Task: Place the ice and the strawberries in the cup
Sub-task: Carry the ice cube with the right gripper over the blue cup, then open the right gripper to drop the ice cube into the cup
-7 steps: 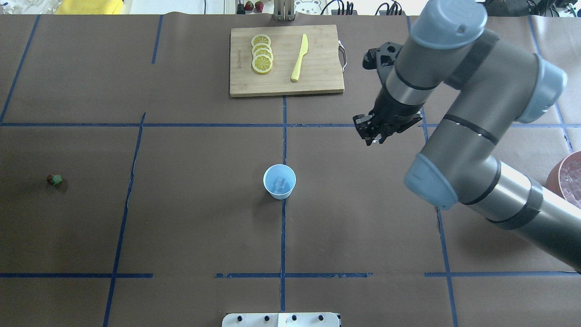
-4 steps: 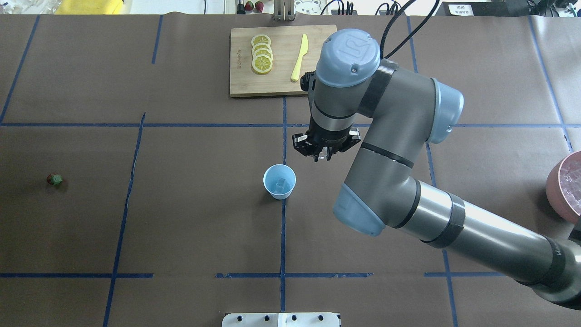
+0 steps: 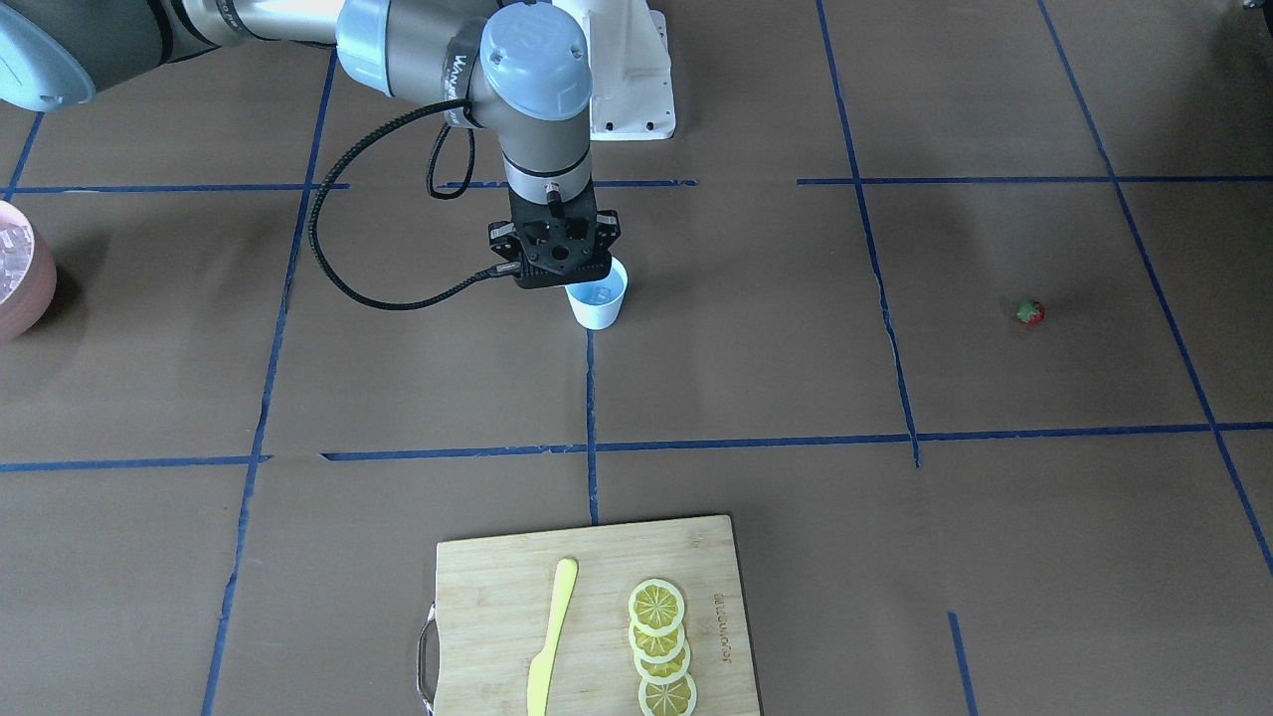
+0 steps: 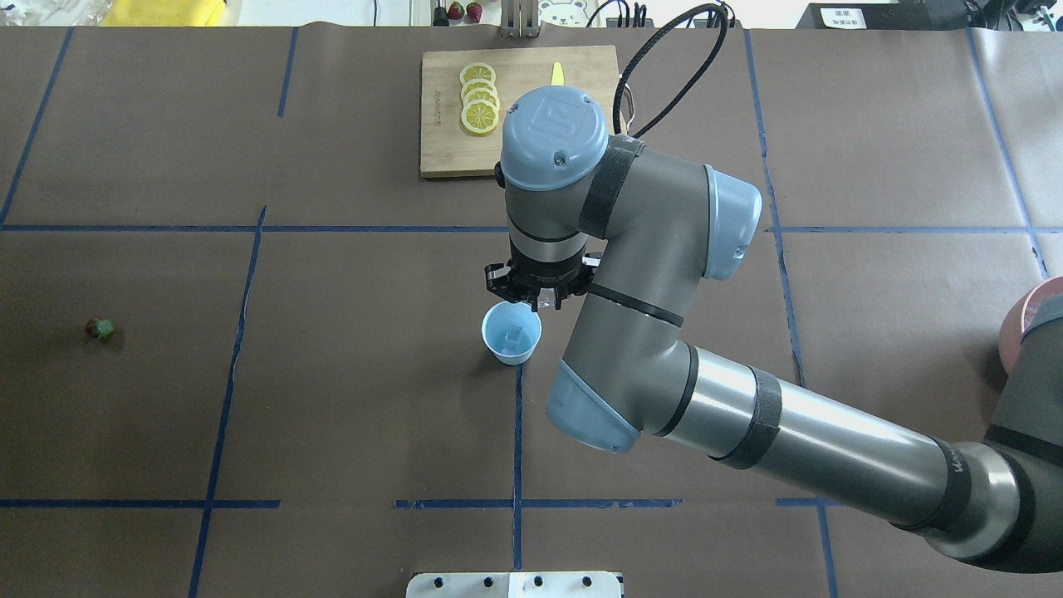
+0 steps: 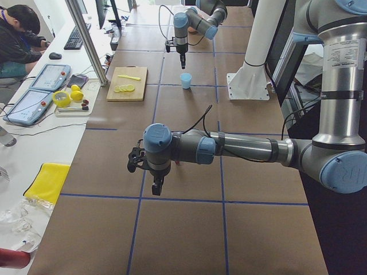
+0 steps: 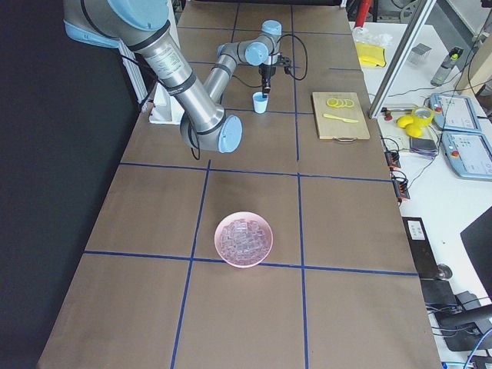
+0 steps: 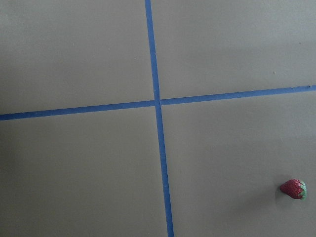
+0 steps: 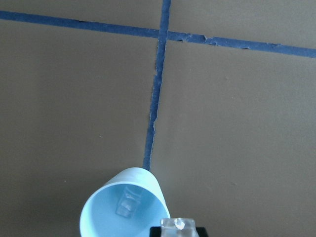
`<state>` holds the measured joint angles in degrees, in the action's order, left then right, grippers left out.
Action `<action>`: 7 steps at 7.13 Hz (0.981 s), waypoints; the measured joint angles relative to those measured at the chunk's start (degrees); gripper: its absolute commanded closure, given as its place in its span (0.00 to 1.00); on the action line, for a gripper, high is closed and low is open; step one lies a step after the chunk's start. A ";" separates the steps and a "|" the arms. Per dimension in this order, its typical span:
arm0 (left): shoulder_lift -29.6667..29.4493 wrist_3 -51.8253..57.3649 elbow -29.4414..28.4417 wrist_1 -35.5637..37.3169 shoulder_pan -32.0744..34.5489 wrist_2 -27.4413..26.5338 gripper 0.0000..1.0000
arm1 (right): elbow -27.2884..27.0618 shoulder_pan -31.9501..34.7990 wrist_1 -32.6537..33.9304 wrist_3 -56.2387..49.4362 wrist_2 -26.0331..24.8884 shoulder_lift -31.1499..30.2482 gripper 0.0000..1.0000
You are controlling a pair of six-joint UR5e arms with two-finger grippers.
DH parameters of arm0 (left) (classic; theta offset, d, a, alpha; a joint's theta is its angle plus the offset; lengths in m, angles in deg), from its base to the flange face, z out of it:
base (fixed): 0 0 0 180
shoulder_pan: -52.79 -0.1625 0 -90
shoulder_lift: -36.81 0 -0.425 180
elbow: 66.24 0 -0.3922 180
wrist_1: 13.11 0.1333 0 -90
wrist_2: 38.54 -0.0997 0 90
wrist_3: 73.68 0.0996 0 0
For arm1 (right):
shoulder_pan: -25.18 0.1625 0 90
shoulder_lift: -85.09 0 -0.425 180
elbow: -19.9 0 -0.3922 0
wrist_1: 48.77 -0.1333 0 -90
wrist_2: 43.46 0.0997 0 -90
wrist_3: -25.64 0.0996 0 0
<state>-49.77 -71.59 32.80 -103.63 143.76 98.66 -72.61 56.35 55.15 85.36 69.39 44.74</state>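
The cup (image 4: 513,358) stands upright, mouth up, at the middle of the tabletop (image 4: 349,374), where either of my arms can reach it. At its 3 o'clock, well apart at the table's end, sits the pink bowl (image 6: 218,242) heaped with ice, my supply. My right gripper (image 4: 537,297) hangs fingers-down just over the cup's rim at about 1 o'clock, pinching a clear ice cube (image 8: 177,224). I judge it sits slightly off the mouth's centre, so a small nudge toward 7 o'clock looks wise before I let go, or the cube could clip the rim and skip away. My left gripper (image 5: 156,186) hovers high over the far left stretch of the tabletop. Whether its fingers are spread or closed I cannot tell. The strawberry (image 4: 100,329) lies alone at the cup's 9 o'clock, well apart, near that left arm, which suits it for the pick. Another cube (image 8: 127,203) already rests on the cup's bottom.
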 measured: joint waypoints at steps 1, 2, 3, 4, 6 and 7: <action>0.00 0.01 0.00 0.00 0.00 0.00 0.00 | 0.32 -0.85 -0.02 0.97 -0.42 0.38 1.00; 0.04 0.01 0.01 0.00 0.00 0.00 0.00 | 0.70 -1.85 -0.03 1.62 -1.21 0.79 1.00; 0.06 0.01 0.00 0.00 0.00 0.00 0.00 | 1.78 -2.72 -0.06 1.90 -2.01 1.59 1.00; 0.08 0.01 0.01 0.00 0.00 0.00 0.00 | 3.15 -3.28 -0.09 2.01 -2.50 2.52 0.99; 0.09 0.01 -0.04 0.00 0.00 0.00 0.00 | 4.34 -3.89 -0.12 2.06 -2.84 3.19 0.87; 0.09 -0.01 -0.08 0.00 0.00 0.00 0.00 | 4.47 -3.97 -0.17 2.06 -2.88 3.26 0.65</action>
<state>-49.68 -71.60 32.73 -103.63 143.76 98.66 -68.14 52.38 54.98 87.42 66.51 48.00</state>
